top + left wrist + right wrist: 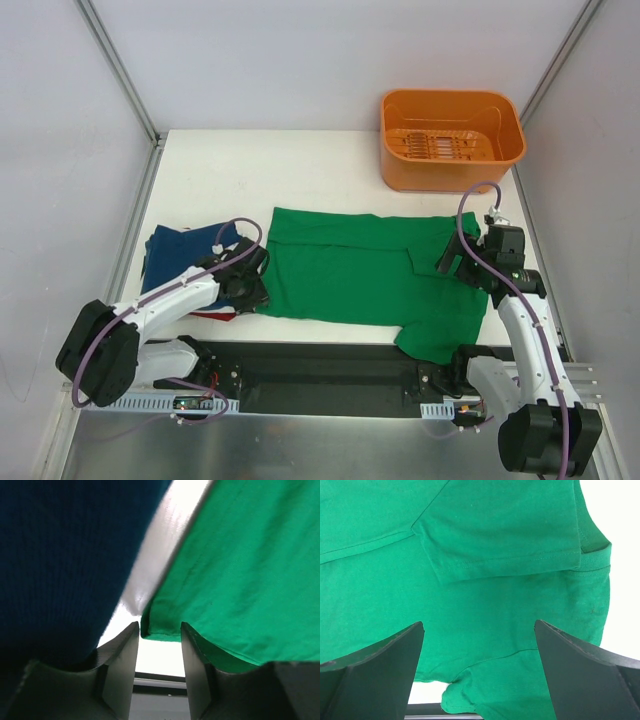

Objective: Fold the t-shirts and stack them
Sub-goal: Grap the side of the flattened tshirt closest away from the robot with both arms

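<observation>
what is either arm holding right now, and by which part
nothing firmly: left fingers flank a hem corner of the green t-shirt, gap showing; right fingers wide open above it

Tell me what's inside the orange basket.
Only the slotted floor of the orange basket shows, with no clothing on it. The near wall hides the strip of floor right behind it.

Your left gripper (160, 629): green t-shirt (240, 570) hem corner sits at jaw tips; can't tell if pads touch it. Navy t-shirt (60, 555), left of jaws, is blurred and cut off at top and left edges. Top view: red t-shirt (212, 315) shows only as sliver under your left arm (170, 295); gripper body hides green hem there. Right wrist view: green cloth beyond jaws runs off left and top edges.
</observation>
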Motion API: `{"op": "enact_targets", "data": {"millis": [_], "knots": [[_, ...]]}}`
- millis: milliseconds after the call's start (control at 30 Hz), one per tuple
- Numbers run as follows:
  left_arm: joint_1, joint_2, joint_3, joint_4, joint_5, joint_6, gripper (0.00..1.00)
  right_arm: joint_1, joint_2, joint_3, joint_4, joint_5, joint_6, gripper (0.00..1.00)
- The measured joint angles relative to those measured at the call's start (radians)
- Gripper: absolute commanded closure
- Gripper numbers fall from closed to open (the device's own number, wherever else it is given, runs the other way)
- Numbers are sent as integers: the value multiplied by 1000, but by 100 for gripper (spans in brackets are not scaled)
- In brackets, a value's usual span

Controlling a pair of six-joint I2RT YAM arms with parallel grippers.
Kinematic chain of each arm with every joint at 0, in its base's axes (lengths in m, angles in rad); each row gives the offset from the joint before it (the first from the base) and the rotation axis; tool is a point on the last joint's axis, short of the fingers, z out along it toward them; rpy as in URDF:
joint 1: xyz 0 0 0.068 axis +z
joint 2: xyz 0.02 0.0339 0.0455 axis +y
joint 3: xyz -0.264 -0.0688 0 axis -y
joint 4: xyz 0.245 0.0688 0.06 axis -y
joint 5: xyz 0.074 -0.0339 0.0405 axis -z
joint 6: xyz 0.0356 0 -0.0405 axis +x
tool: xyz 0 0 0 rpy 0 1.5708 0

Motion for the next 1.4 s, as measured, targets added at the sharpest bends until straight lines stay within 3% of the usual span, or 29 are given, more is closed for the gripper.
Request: {"op": "enact_targets", "data": {"millis": [200,300,500,767,867,1133,1400], "knots": [[0,31,0,-2,-14,-12,76,0,0,0,-9,20,5,3],[0,56,0,-2,-16,-19,100,4,0,0,-17,34,8,3],[0,89,16,-3,-15,-17,100,71,0,2,-75,89,42,3],[0,92,23,-5,-42,-15,100,476,-1,11,-255,208,238,3],[0,102,31,-5,-49,-13,100,557,-8,-21,-299,218,334,3],[0,126,48,-5,-65,-8,100,539,60,-106,-325,279,469,3],[0,149,65,-3,-68,-8,100,326,403,-14,-151,275,364,3]]}}
